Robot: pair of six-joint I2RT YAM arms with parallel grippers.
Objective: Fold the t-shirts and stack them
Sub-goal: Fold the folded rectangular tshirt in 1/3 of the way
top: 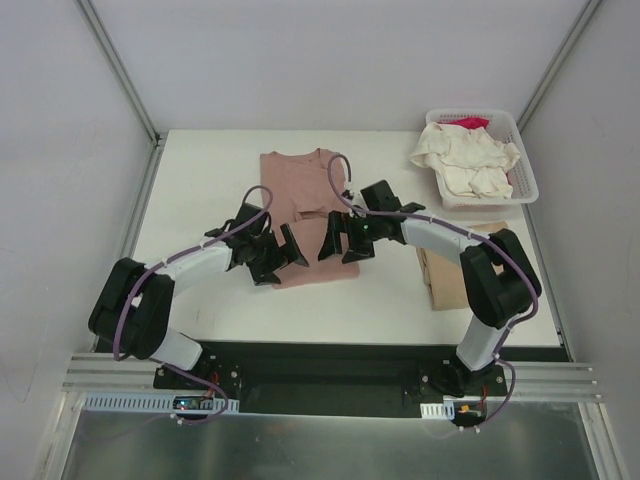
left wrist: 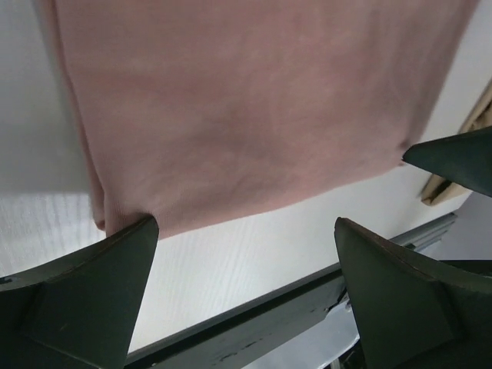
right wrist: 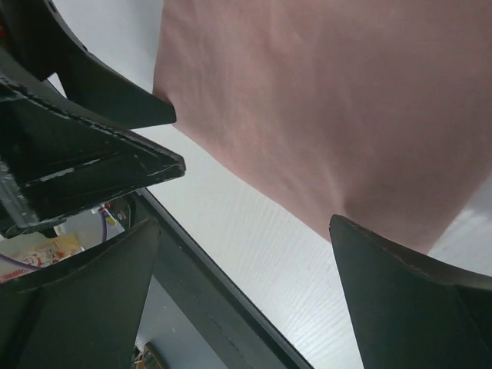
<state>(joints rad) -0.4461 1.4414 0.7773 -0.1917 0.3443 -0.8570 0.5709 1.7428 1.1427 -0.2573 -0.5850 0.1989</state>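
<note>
Starting at the left: the left end effector [top: 279, 255] hangs with its jaws spread wide and nothing between them, right over the near-left corner of the dusty-pink t-shirt [top: 300, 185]. That shirt lies folded narrow in the middle of the desk [top: 200, 180], running away from the arms. Just beside the left one, the right end effector [top: 342, 241] is just as wide open and just as empty, above the shirt's near-right edge. The 2 sit close together and block the near part of the cloth from above. Any print on it cannot be made out.

In the left wrist view the pink hem lies flat on the white top, one fingertip by its folded corner.

Further right, a tan t-shirt [top: 443, 282] lies folded on the desk, largely covered by the right arm [top: 492, 280]. At the far right corner a white basket [top: 527, 185] holds a crumpled cream t-shirt [top: 465, 160]. A scrap of a magenta t-shirt [top: 470, 123] peeks out behind it, mostly buried.
</note>
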